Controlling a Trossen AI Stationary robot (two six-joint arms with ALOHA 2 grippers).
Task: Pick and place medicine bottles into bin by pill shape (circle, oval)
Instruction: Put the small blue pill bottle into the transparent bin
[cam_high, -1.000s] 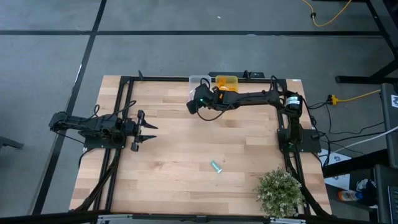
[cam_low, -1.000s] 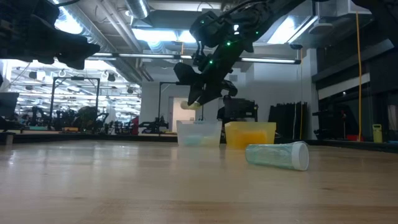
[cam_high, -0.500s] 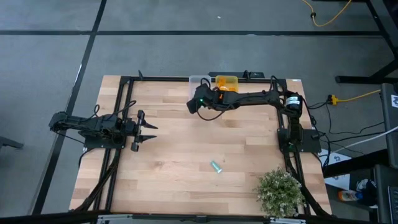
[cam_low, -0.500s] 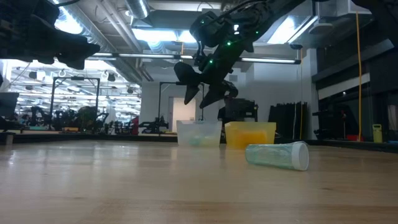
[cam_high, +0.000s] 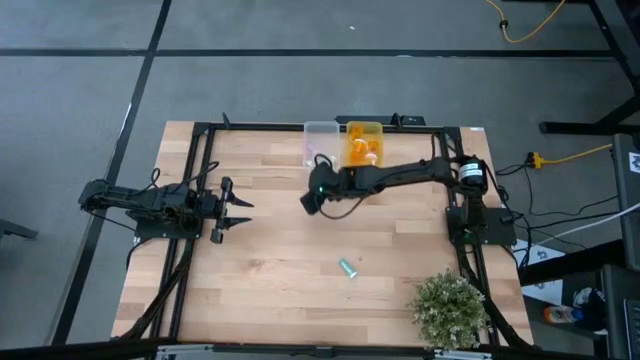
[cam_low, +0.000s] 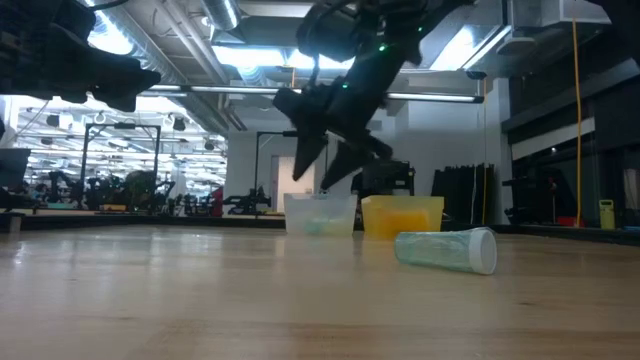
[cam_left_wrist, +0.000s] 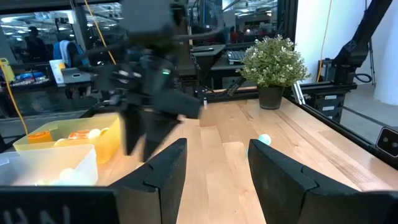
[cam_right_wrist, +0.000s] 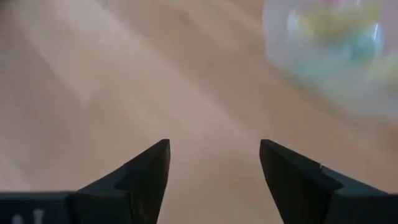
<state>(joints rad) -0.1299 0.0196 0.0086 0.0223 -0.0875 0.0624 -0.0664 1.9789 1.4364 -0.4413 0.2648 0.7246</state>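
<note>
A teal bottle (cam_high: 347, 267) lies on its side on the table, near the middle toward the near edge; it also shows in the low view (cam_low: 447, 249) and the left wrist view (cam_left_wrist: 265, 139). My right gripper (cam_high: 312, 200) is open and empty, in the air just on the near side of the clear bin (cam_high: 320, 135), its fingers pointing down (cam_low: 320, 165). The yellow bin (cam_high: 364, 140) holds orange bottles. My left gripper (cam_high: 238, 214) waits open and empty at the table's left.
The two bins stand side by side at the far edge, clear (cam_low: 320, 214) and yellow (cam_low: 403, 216), both with small bottles inside. A potted plant (cam_high: 450, 310) stands at the near right corner. Bare wood lies between the bins and the teal bottle.
My right gripper opened above the clear bin and let go of a pale bottle, which no longer shows at its fingertips. It then moved from over the bin toward the table's near edge, still open.
</note>
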